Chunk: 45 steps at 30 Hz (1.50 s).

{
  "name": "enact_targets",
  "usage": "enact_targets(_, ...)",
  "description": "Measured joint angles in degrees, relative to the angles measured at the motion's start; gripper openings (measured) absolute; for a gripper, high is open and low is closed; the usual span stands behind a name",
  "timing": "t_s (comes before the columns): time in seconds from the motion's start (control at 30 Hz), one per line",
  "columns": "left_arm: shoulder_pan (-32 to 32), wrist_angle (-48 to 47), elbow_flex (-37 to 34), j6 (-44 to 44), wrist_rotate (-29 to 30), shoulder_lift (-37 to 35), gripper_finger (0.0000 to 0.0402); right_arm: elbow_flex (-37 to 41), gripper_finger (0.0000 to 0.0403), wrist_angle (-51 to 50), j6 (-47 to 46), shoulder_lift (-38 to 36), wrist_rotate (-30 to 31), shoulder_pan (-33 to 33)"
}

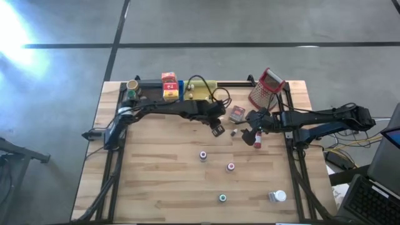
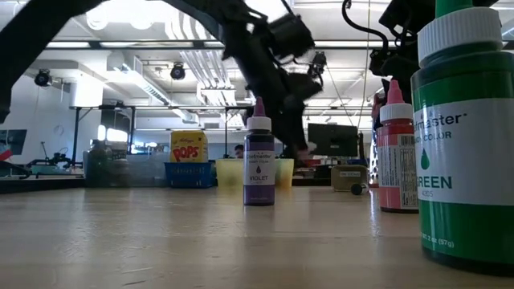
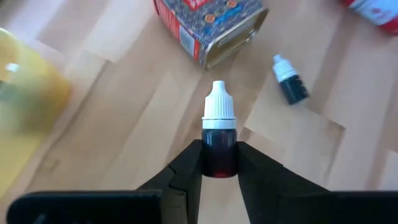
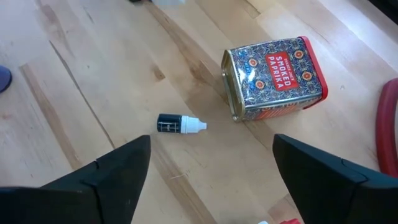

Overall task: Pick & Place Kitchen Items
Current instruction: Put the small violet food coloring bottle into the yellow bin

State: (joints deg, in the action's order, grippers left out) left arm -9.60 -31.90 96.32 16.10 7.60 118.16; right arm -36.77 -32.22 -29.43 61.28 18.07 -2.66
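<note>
My left gripper (image 1: 217, 129) is over the middle of the table, shut on a tiny dark red dropper bottle (image 3: 219, 134) with a white cap (image 3: 219, 106). Beyond it lie a Smoked Paprika tin (image 3: 208, 25) and a small black dropper bottle (image 3: 289, 81), both on their sides on the wood. My right gripper (image 4: 211, 168) hangs open to the right of the tin (image 4: 277, 78), above the black bottle (image 4: 177, 124), touching nothing. A red-capped bottle (image 1: 257, 139) lies just below it in the high view. My left gripper pinches the dropper bottle's dark body (image 3: 219, 146) between its two fingers (image 3: 186, 165), below the white cap. The fingers slant down from the table's left, and the bottle lies along them with its cap pointing past the fingertips. It looks clear of the table.
Small bottles stand nearer the front: violet (image 2: 259, 164), red (image 2: 395, 160), green (image 2: 466, 136) and a white-capped one (image 1: 278, 196). At the back are a yellow tray (image 1: 200, 90), a blue tray (image 1: 181, 90), a cereal box (image 1: 169, 86), a jar (image 1: 132, 85) and the metal grater (image 1: 267, 87).
</note>
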Motion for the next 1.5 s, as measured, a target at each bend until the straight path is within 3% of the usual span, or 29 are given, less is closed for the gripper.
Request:
enact_targets(0.27, 0.04, 15.11, -21.31, 0.39, 0.02, -17.06, 0.0094, 0.0, 0.036, -0.01, 0.0, 0.0, 0.02, 0.0)
enact_targets(0.4, 0.29, 32.16, -34.52, 0.11, -1.34, -25.77, 0.0094, 0.0, 0.0363, 1.1, 0.0, 0.01, 0.05, -0.72)
enact_targets(0.5, 0.46, 47.46, -43.15, -1.06, -5.74, -29.88, 0.0094, 0.0, 0.036, 1.52, 0.0, 0.0, 0.08, -0.8)
enact_targets(0.67, 0.43, 67.53, -52.22, -1.25, -7.6, -30.97, 0.0094, 0.0, 0.0347, 2.15, 0.0, 0.02, 0.05, -0.79)
enact_targets(0.97, 0.69, 71.11, -51.51, -1.87, -8.92, -26.72, 0.0094, 0.02, 0.0319, 12.58, 5.13, 0.02, 0.07, -0.76)
enact_targets(1.23, 1.18, 70.92, -47.76, -8.31, -19.25, -22.66, 0.0094, -0.02, 0.0295, 26.48, 13.38, 0.02, -6.65, -0.47)
enact_targets(1.5, 1.2, 70.9, -45.98, -13.27, -19.94, -21.98, 0.0094, -0.04, 0.028, 27.13, 14.1, 0.02, -6.17, -0.35)
